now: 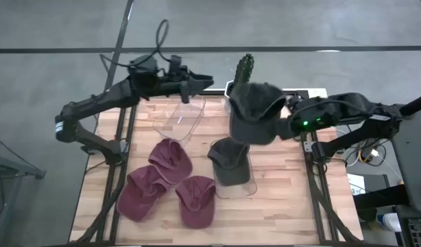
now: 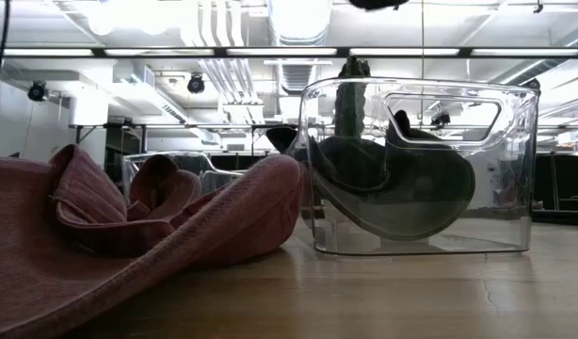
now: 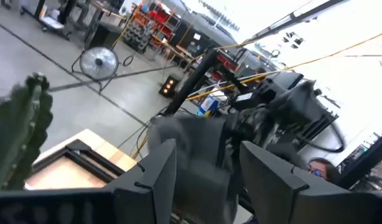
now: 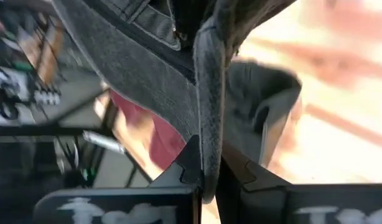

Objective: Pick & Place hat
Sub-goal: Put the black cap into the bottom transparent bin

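Grey cloth hangs from the right gripper [image 4: 206,177], whose fingers [image 4: 178,168] pinch the edge of a dark grey hat [image 1: 255,110], lifted above the wooden counter [image 1: 286,199] at about 1 o'clock from the clear bin [image 1: 232,180]. That bin holds another grey hat [image 2: 393,193]. Three maroon hats [image 1: 171,184] lie at 7 o'clock. The left gripper [image 3: 206,180] hovers at 11 o'clock over an empty clear bin [image 1: 181,118], fingers partly open.
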### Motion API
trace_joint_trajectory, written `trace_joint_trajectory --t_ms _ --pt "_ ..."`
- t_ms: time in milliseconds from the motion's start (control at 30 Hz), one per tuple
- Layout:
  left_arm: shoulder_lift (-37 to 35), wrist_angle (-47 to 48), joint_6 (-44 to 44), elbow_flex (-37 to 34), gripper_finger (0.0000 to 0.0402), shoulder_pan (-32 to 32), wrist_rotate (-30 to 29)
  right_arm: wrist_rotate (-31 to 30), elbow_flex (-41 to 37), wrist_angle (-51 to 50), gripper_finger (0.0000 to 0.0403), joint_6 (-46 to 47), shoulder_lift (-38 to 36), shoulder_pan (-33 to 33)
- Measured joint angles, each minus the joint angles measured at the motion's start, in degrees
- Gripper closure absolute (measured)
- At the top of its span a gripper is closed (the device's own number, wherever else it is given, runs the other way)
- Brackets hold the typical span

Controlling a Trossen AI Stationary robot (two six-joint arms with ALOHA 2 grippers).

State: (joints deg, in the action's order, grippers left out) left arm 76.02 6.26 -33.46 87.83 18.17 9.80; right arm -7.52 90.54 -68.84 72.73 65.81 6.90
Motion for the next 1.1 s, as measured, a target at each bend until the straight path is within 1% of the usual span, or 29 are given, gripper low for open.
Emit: trace_joint_trajectory --t_ms 133,267,433,567,733,800,967,1100 --pt "-2.96 2.86 1.94 0.0 0.0232 0.0 0.0 6.0 -0.8 0.01 0.039 -0.4 5.21 0.0" --pt "-5.3 6.03 2.26 0.0 0.0232 0.0 -0.05 10.34 -1.65 -0.03 0.039 -1.37 10.78 0.0" --pt "-6.66 9.15 3.12 0.0 0.0232 0.02 -1.24 12.47 -2.7 -1.12 0.039 -3.42 17.83 0.16" --pt "-7.06 11.52 6.36 0.0 0.0232 0.02 -3.16 16.12 -2.75 -1.01 0.039 -5.13 22.75 0.24" --pt "-7.27 12.79 7.86 0.0 0.0232 0.09 -4.6 21.24 -2.75 -1.36 0.039 -6.6 28.5 0.26" --pt "-7.27 12.79 8.19 0.0 0.0232 0.09 -4.86 21.39 -2.75 -1.49 0.039 -6.73 30.15 0.39" --pt "-7.35 12.79 11.6 0.0 0.0232 0.09 -8.58 21.3 -2.75 -1.4 0.039 -8.13 33.6 0.36" --pt "-7.52 12.77 12.78 0.0 0.0232 0.09 -9.45 21.54 -2.75 -1.47 0.039 -8.19 35.78 0.24"
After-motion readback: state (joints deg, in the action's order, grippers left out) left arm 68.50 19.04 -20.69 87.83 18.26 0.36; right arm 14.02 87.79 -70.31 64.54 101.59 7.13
